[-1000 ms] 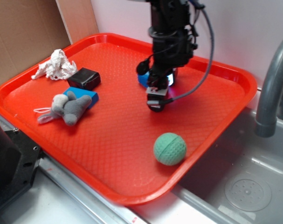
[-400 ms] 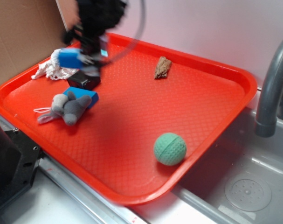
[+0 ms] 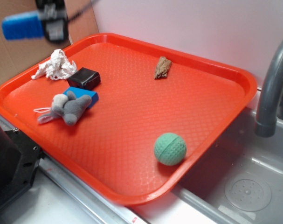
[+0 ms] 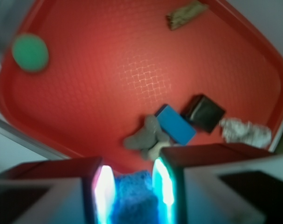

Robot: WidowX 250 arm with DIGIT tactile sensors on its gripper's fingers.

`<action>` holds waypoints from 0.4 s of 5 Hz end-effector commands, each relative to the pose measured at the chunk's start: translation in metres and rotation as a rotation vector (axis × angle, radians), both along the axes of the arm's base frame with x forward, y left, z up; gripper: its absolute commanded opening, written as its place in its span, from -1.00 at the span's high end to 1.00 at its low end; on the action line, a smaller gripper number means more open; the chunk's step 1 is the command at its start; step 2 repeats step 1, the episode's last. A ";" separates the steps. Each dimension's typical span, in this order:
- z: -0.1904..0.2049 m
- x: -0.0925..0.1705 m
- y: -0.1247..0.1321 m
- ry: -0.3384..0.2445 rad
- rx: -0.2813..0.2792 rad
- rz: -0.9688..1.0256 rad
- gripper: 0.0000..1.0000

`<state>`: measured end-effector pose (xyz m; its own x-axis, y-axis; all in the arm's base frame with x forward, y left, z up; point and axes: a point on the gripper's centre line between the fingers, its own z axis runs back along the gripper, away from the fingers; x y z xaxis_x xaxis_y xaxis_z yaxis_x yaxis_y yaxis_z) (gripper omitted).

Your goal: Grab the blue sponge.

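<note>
The blue sponge [image 3: 22,25] hangs high above the tray's far left corner, blurred by motion, with my gripper [image 3: 43,23] shut on its right end. In the wrist view the porous blue sponge [image 4: 133,196] fills the gap between my two fingers, and the gripper [image 4: 133,184] looks down on the red tray [image 4: 108,70] from well above. Most of the arm is out of the exterior view.
On the red tray [image 3: 216,107] lie a green ball [image 3: 169,149], a grey plush mouse [image 3: 66,108] over a flat blue square [image 3: 87,96], a black block [image 3: 84,78], crumpled white paper [image 3: 55,65] and a brown scrap [image 3: 162,67]. A sink and grey faucet [image 3: 272,93] stand right.
The gripper has carried the sponge from the tray's middle back to the left and upward, now high over the far left corner. The brown scrap it hid is exposed.
</note>
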<state>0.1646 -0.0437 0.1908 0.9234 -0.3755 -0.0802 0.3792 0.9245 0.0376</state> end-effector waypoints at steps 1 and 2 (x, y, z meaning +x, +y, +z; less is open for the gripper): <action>0.032 0.023 -0.015 -0.143 -0.096 0.393 1.00; 0.032 0.023 -0.015 -0.143 -0.096 0.393 1.00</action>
